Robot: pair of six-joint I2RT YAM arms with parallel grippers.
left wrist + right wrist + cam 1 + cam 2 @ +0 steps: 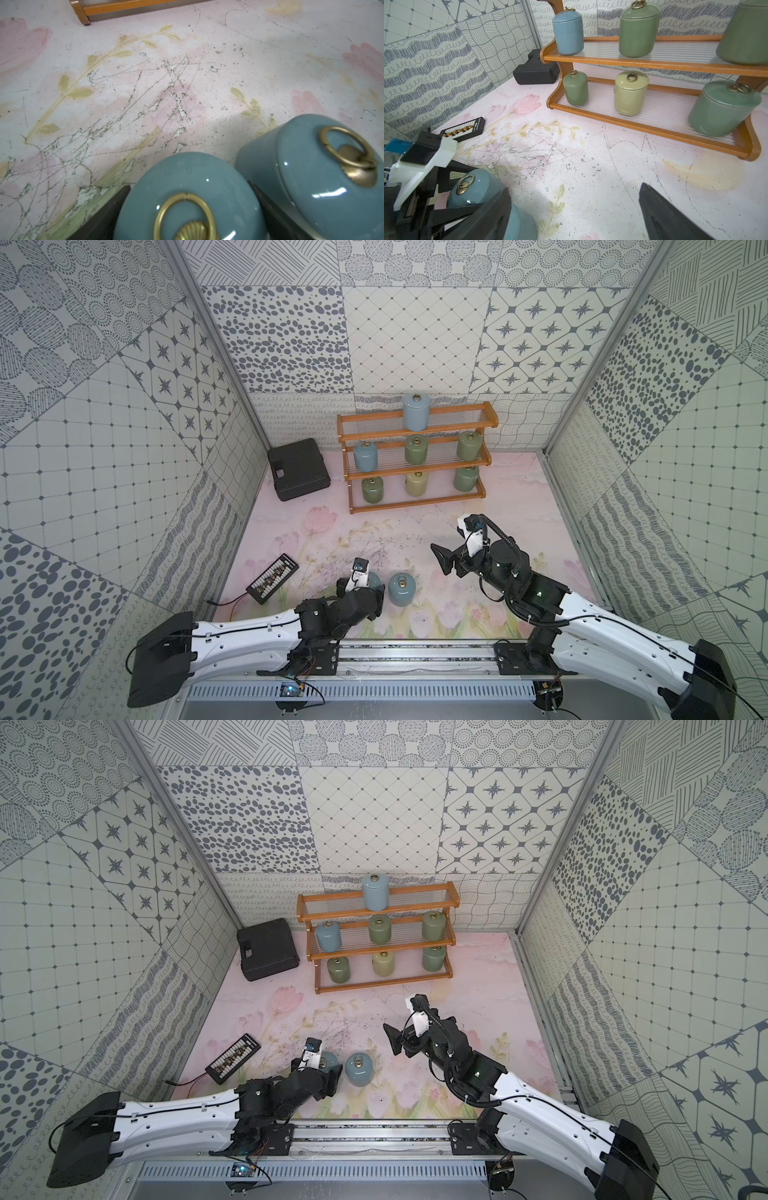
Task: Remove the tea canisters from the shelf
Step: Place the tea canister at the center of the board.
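Resting on the table: two blue-grey tea canisters, upright and just beside each other near my base. One canister sits between my left pincer's fingers; its neighbour stands free.
Left pincer: straddles that canister, a finger on each flank; whether the pads press or stand clear I cannot tell.
Right pincer: spread wide and empty, hanging above the table between that pair and the shelf.
On the shelf: seven canisters, all upright; one on top, three on each tier below.
Deciding relation: the shelf lies beyond my right pincer, away from my base, so the right is the nearer and freer arm. The green canister at the lowest tier's right end looks closest to it.
Axis: vertical, so I judge a level approach from the front, one finger on each side of the body.
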